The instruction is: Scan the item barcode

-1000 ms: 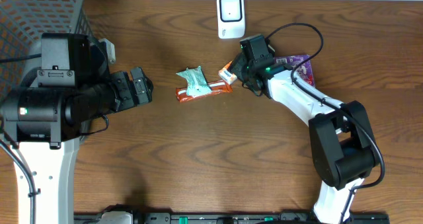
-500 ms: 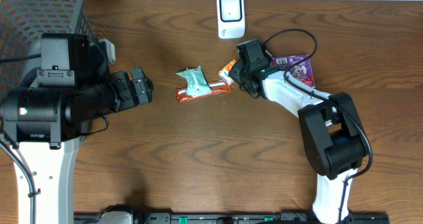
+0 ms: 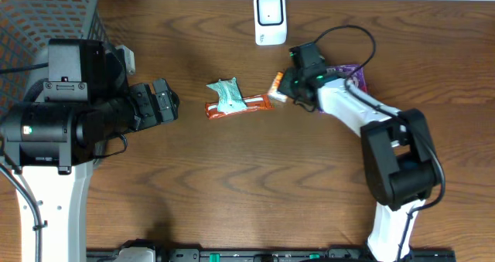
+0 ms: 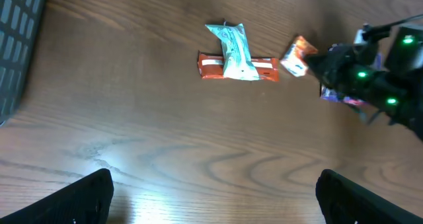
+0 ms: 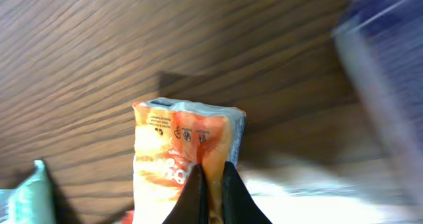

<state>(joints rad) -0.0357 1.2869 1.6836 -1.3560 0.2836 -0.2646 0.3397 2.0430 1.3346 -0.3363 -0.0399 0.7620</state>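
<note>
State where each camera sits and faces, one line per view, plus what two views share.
Overhead: above the table, looking straight down; both arms, left gripper and right gripper show.
Left wrist: on the left arm, facing the red bar; its open fingers frame the bottom corners.
Right wrist: close above the orange packet, pinched between its shut fingers.
Shared: all three views show the orange packet.

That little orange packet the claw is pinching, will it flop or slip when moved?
The orange packet looks like thin crinkled film, so probably light and floppy. The right gripper pinches just one edge, so it may dangle or twist.
</note>
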